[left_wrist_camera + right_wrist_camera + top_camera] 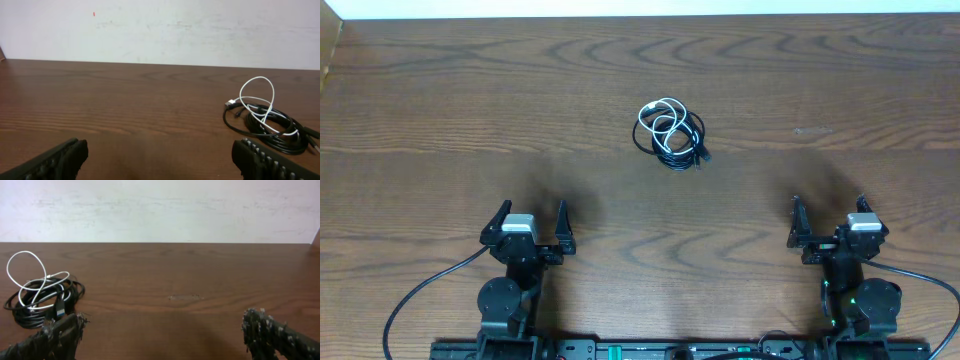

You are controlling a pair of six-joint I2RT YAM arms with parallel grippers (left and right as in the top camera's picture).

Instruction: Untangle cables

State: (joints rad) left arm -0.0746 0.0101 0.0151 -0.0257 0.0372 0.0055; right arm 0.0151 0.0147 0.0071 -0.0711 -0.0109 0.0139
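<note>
Wooden table [440,110]: dark brown, wavy grain, matte. Pale scuffed wall [160,30] at far edge.

Left gripper [532,212]: near-left, jaws spread wide, nothing between, touching no cable. Ribbed black pads [260,160].

Right gripper [828,215]: near-right, jaws likewise released wide, empty.

Black cables [678,142]: thin, glossy, coiled in a round bundle at table centre, far from both grippers, small plug at the near-right edge.

White cable [660,115]: thin, looped over and through the black coil, one loop arching upward, silver plug end.

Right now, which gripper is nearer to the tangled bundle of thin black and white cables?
Left, slightly. Left gripper has the cable bundle ahead-right; right gripper has it ahead-left.
</note>
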